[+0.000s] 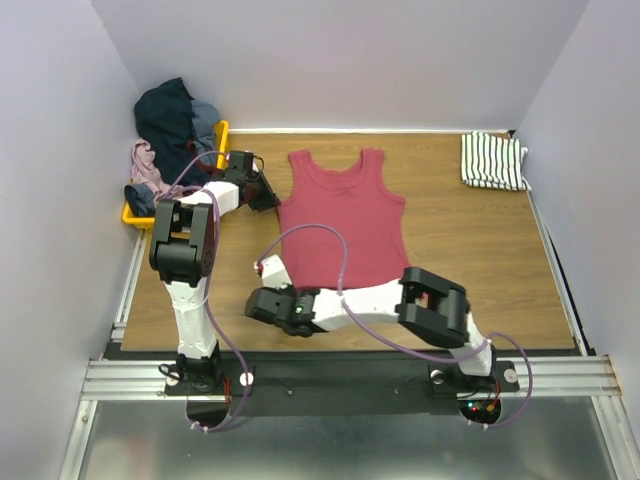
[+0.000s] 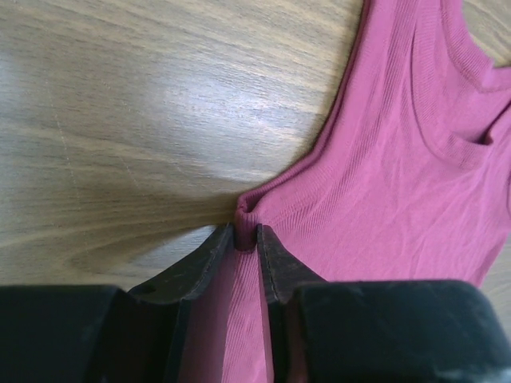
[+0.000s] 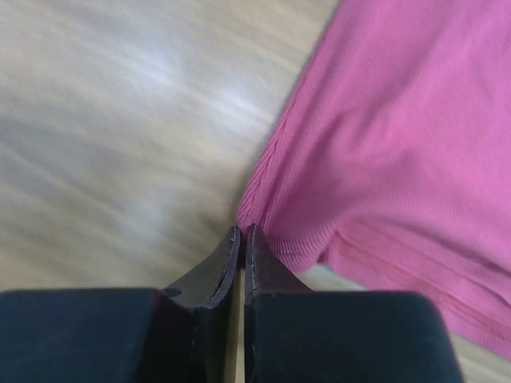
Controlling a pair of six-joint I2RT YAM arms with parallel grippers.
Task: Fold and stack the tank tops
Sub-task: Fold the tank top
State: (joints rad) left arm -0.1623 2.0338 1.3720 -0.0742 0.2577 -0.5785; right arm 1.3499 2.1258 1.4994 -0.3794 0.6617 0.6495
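Observation:
The dark red tank top [image 1: 340,220] lies flat in the middle of the table, straps toward the far side. My left gripper [image 1: 268,198] is at its left armhole edge, and in the left wrist view the gripper [image 2: 245,231] is part open around a small fold of the red cloth [image 2: 383,183]. My right gripper [image 1: 268,282] is at the top's near left hem corner. In the right wrist view that gripper [image 3: 243,231] is shut on the corner of the red cloth [image 3: 383,136], whose hem is slightly raised. The white striped tank top [image 1: 492,160] lies folded at the far right.
A yellow tray [image 1: 222,130] at the far left holds a pile of dark and pale clothes [image 1: 170,120]. Walls close in the table on the left, right and far sides. The wooden table [image 1: 470,260] ends at a metal rail in front.

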